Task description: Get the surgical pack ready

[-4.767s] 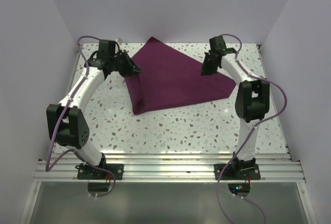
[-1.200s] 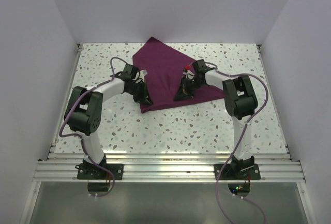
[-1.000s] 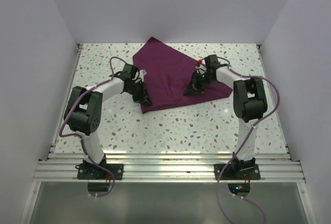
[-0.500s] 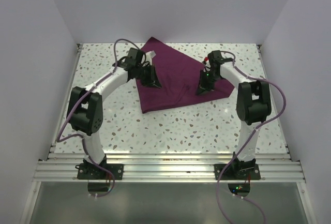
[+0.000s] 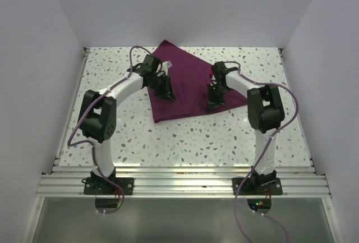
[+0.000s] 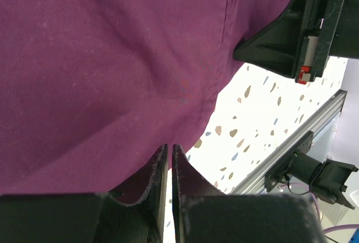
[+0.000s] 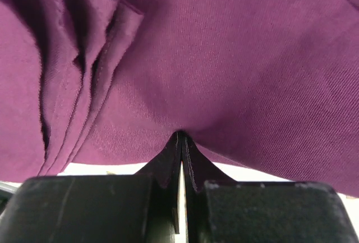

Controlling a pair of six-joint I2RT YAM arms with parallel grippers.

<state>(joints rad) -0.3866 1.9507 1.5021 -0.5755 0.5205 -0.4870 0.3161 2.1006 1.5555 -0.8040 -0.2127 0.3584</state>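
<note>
Cloth point(image 5: 190, 83), plum and folded, lies far-centre on the desk point(image 5: 224, 136). I see the left arm point(image 5: 126, 86) bent low over it, jaws barely parted on nothing; the right arm point(image 5: 241, 83) curls inward, jaws pinching the cloth

Cloth point(image 5: 188, 83) far-centre on table point(image 5: 224, 136), left gripper point(image 5: 168, 94) over its left, right gripper point(image 5: 212, 106) on its right
</note>
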